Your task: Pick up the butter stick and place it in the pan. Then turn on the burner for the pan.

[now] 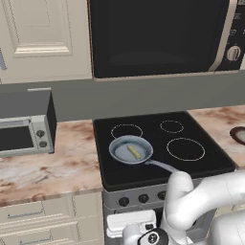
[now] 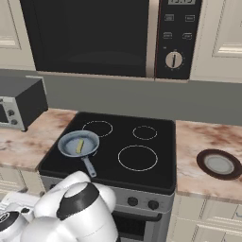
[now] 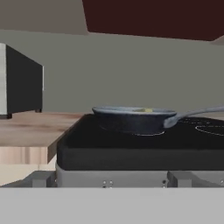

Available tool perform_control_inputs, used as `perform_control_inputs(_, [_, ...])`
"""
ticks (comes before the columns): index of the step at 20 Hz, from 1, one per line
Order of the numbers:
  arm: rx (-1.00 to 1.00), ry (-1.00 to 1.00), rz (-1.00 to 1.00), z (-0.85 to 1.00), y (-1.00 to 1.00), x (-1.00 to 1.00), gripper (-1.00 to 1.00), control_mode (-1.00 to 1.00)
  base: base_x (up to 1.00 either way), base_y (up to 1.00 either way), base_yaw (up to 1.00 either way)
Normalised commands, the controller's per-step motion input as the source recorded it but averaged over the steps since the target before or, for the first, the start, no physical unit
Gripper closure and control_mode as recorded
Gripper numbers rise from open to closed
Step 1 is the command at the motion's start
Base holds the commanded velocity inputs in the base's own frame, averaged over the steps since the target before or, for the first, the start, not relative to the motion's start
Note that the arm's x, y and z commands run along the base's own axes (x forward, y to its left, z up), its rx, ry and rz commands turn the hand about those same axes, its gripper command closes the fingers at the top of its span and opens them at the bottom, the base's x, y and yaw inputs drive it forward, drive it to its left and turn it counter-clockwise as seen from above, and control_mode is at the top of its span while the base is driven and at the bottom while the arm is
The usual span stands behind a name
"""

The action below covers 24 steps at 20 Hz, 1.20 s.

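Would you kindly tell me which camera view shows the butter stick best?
The left base view: the butter stick lies fully visible from above inside the pan. The right base view shows it smaller; the hand view, level with the rim, shows only a yellow sliver.

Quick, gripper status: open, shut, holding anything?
Gripper: open and empty. The butter stick already lies in the pan on the stove, not in the jaws.
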Motion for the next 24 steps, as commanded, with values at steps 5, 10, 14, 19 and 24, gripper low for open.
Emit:
perform_control_inputs(5, [0.06,0.0,0.0,-0.13,-0.16,0.18,-1.0,-1.0,0.0,0.0,0.0])
perform_control_inputs(10, [0.06,0.0,0.0,-0.22,-0.15,0.16,-1.0,-1.0,0.0,0.0,0.0])
perform_control_inputs(14, [0.07,0.0,0.0,-0.21,-0.13,0.29,-1.0,-1.0,0.0,0.0,0.0])
perform_control_inputs(19, [0.07,0.0,0.0,-0.17,-0.13,0.37,-1.0,-1.0,0.0,0.0,0.0])
perform_control_inputs(24, [0.08,0.0,0.0,-0.14,-0.16,0.3,-1.0,-1.0,0.0,0.0,0.0])
